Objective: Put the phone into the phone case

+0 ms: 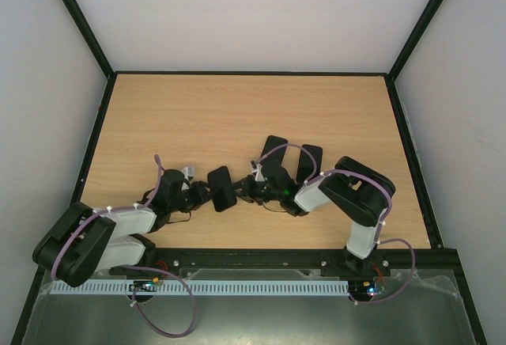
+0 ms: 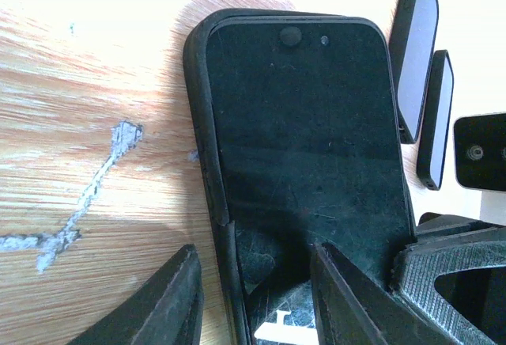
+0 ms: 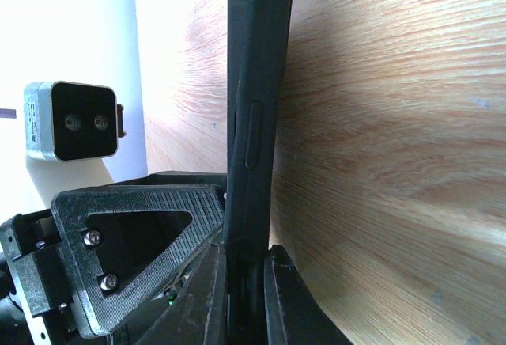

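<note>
Between the tools, phone [image 2: 308, 123] and case [image 2: 202, 84] lie 12-to-6: left tool [image 2: 253, 258], half open, sits at 9 o'clock; right tool [image 3: 247, 266] clamps at 3.

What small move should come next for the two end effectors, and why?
Probably a short press by the right end effector, shut on the phone case, to seat the phone. Its top end sits inside the lip, but near the left end effector the case edge seems to stand off.
</note>
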Robot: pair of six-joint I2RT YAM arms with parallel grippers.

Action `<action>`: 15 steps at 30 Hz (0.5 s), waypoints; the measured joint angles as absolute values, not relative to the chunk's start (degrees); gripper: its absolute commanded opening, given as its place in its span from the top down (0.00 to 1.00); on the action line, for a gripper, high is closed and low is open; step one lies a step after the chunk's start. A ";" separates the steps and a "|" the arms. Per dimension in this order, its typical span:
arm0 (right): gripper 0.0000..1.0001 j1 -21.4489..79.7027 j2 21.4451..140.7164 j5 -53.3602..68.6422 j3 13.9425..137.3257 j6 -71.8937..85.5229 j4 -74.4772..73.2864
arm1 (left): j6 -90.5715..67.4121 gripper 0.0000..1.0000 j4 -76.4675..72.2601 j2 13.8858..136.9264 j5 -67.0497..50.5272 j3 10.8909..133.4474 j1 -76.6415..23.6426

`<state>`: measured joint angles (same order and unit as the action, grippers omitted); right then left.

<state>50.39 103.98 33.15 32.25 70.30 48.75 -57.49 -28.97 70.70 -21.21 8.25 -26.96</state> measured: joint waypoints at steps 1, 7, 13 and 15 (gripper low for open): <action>0.97 50.39 103.98 33.12 32.25 70.26 48.73 | -57.60 0.61 -29.06 70.72 -21.23 8.23 -26.96; 0.98 50.39 103.81 32.99 32.23 69.23 48.62 | -59.11 0.50 -28.88 69.97 -23.16 7.88 -25.32; 0.98 50.39 97.38 31.73 28.77 68.90 48.64 | -61.12 0.35 -27.55 60.69 -27.94 6.04 -20.91; 0.98 50.39 94.15 31.24 27.42 68.77 49.32 | -61.65 0.32 -27.44 57.14 -29.63 5.93 -20.21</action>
